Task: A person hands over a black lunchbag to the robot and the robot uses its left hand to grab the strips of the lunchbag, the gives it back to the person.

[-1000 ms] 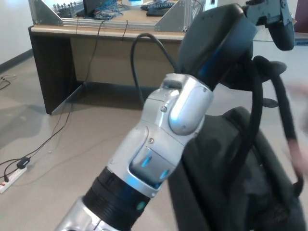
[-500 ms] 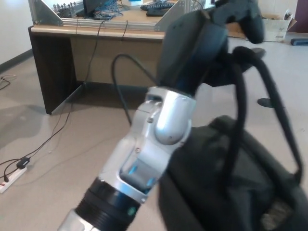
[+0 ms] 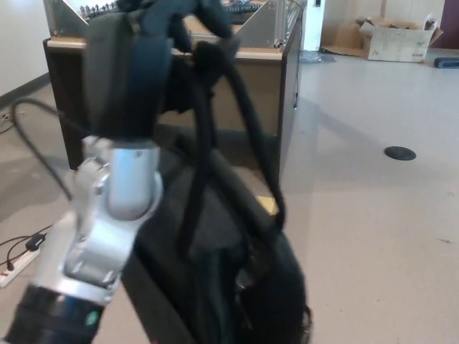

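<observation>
Swung well toward picture left since the earlier frames, left hand and lunchbag together, person's blurred hand gone from the right edge. Now raised near the top edge, black fingers curled around the strips, clamped on them. Strips running down from the hand in two dark bands to the bag. Hanging below and right of the silver forearm, bag body blurred, bottom cut off by the lower edge. Behind, wooden desk with its right corner just past the strips, metal frame on top. Open grey floor across the whole right half, bare but for a dark round floor disc and a cardboard box far back. Power strip and cables at the left edge. Right hand nowhere in view.
</observation>
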Motion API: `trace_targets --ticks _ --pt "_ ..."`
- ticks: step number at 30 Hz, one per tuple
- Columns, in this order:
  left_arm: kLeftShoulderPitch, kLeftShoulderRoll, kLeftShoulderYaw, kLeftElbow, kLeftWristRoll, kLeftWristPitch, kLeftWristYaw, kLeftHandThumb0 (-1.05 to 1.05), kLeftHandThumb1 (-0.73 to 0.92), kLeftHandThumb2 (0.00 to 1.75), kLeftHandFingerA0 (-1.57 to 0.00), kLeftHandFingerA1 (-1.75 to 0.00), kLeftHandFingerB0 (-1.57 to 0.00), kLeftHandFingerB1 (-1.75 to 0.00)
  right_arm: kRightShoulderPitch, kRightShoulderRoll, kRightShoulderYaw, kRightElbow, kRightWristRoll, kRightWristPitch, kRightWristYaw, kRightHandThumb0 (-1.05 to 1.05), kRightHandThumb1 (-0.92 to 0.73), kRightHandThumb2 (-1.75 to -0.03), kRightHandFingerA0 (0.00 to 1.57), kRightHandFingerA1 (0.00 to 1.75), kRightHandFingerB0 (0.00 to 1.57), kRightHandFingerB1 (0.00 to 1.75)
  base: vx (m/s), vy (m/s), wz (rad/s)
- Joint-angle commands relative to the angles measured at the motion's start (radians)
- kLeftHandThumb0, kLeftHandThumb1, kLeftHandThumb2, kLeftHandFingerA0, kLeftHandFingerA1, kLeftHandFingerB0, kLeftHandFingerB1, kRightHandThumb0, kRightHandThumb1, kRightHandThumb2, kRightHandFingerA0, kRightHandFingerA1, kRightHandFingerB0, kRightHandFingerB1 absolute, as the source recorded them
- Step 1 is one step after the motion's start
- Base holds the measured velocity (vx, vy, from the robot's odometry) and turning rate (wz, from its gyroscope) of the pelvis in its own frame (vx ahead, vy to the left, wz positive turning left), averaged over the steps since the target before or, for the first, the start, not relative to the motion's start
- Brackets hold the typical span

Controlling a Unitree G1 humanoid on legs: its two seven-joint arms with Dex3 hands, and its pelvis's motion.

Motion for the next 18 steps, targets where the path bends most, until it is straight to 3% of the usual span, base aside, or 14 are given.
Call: trace_targets --ticks 1,11,12,14,15,18 --pt "0.128 0.084 0.065 -0.088 -0.017 -0.156 0.047 -0.15 0.61 0.56 -0.81 -1.75 -0.6 -1.72 0.001 -0.009 -0.011 0.012 0.012 0.001 0.002 -0.56 -0.55 -0.95 0.53 0.64 0.37 0.53 0.0 0.0 0.0" --pt "0.527 0.181 0.257 -0.205 -0.06 -0.281 0.054 -0.11 0.62 0.56 -0.8 -1.75 -0.62 -1.7 0.01 0.001 -0.024 0.012 0.018 -0.012 0.005 -0.48 -0.52 -0.93 0.55 0.66 0.37 0.55 0.0 0.0 0.0" --pt "0.55 0.183 0.271 -0.203 -0.067 -0.292 0.053 -0.11 0.62 0.57 -0.79 -1.75 -0.64 -1.68 0.008 0.0 -0.022 0.015 0.014 -0.013 0.001 -0.52 -0.67 -0.59 0.59 0.5 0.51 0.44 0.0 0.0 0.0" --pt "0.606 0.181 0.302 -0.199 -0.089 -0.312 0.052 -0.1 0.62 0.55 -0.79 -1.75 -0.67 -1.65 0.007 -0.003 -0.016 0.018 0.006 -0.009 -0.004 -0.52 -0.67 -0.59 0.57 0.49 0.5 0.43 0.0 0.0 0.0" --pt "0.636 0.176 0.316 -0.198 -0.101 -0.314 0.051 -0.11 0.62 0.55 -0.79 -1.75 -0.66 -1.65 0.006 -0.004 -0.013 0.018 0.002 -0.004 -0.004 -0.55 -0.55 -0.94 0.52 0.63 0.37 0.53 0.0 0.0 0.0" --pt "0.736 0.169 0.374 -0.147 -0.136 -0.369 0.064 -0.06 0.62 0.54 -0.77 -1.75 -0.65 -1.63 0.006 -0.002 -0.009 0.02 0.0 0.0 -0.012 -0.52 -0.53 -0.93 0.54 0.64 0.37 0.54 0.0 0.0 0.0"
